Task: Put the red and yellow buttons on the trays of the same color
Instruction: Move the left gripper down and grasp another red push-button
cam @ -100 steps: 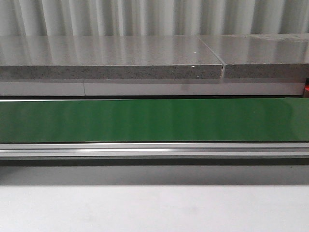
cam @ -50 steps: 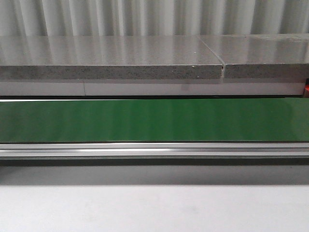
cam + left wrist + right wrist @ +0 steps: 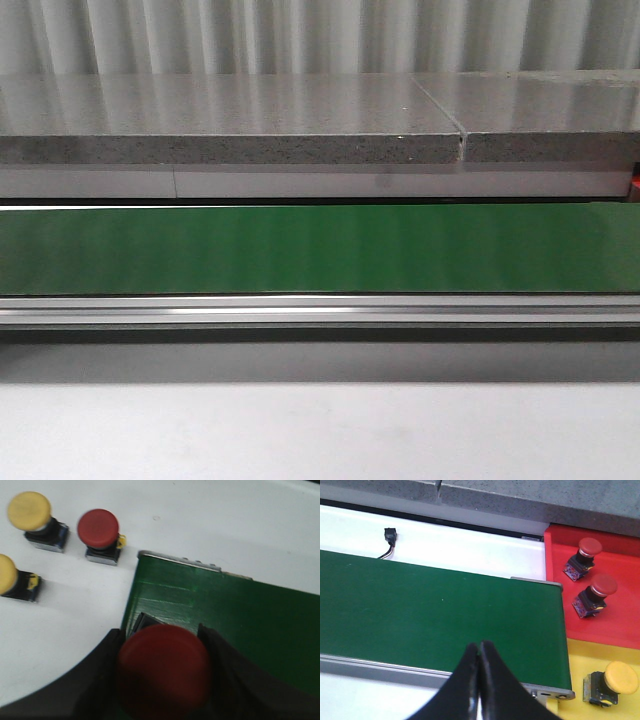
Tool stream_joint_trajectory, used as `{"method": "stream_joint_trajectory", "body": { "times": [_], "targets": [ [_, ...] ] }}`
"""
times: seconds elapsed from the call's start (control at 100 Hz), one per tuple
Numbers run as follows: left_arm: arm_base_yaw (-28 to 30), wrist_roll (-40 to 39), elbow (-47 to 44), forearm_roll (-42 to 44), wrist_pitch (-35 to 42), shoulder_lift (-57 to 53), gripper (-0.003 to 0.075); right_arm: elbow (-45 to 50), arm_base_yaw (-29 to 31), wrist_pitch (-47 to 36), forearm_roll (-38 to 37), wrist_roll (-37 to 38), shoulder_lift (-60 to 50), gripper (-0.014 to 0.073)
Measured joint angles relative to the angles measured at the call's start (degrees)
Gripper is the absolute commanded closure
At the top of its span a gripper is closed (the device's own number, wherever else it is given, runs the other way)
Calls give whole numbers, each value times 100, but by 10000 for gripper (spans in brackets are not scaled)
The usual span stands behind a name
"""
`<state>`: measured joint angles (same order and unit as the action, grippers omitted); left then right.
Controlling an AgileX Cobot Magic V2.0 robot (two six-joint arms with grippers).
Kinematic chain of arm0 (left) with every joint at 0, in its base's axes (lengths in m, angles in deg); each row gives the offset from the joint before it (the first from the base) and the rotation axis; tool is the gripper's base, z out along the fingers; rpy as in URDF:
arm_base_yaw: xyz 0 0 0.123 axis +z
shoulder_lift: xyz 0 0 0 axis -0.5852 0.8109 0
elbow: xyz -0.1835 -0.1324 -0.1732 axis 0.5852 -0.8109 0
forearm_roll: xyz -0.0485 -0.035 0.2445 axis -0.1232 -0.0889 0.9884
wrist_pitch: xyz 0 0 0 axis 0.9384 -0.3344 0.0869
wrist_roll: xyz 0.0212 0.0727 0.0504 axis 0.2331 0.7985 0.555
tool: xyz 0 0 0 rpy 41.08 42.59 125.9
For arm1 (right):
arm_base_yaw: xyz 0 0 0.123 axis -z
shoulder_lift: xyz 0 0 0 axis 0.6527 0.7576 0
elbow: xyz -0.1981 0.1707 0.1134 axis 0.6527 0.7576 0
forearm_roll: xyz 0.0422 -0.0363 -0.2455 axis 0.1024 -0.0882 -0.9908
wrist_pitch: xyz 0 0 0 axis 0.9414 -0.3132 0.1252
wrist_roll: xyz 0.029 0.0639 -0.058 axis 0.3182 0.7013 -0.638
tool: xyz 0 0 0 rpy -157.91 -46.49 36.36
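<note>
In the left wrist view my left gripper (image 3: 162,672) is shut on a red button (image 3: 164,667), held over the end of the green belt (image 3: 240,610). Beyond it on the white table stand another red button (image 3: 100,532) and two yellow buttons (image 3: 32,515) (image 3: 10,577). In the right wrist view my right gripper (image 3: 480,652) is shut and holds nothing, above the belt's near edge (image 3: 440,610). The red tray (image 3: 600,595) carries two red buttons (image 3: 585,552) (image 3: 595,592). The yellow tray (image 3: 585,660) carries one yellow button (image 3: 612,682). Neither gripper shows in the front view.
The front view has the green belt (image 3: 320,248) with its metal rail (image 3: 320,310), a grey stone ledge (image 3: 230,120) behind it and white table in front. A black cable plug (image 3: 390,534) lies on the white strip beyond the belt.
</note>
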<state>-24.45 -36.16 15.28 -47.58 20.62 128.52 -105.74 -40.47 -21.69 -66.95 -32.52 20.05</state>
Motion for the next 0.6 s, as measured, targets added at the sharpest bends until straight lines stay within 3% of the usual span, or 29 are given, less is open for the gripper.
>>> {"method": "stream_joint_trajectory", "body": {
  "times": [0.44, 0.51, 0.6],
  "targets": [
    [-245, 368, -385, 18, 352, 410, 734, 0, 0, 0, 0, 0, 0, 662],
    [-245, 378, -385, 18, 361, 463, 689, 0, 0, 0, 0, 0, 0, 662],
    [-245, 429, -388, -5, 361, 468, 541, 0, 0, 0, 0, 0, 0, 662]
  ]
}}
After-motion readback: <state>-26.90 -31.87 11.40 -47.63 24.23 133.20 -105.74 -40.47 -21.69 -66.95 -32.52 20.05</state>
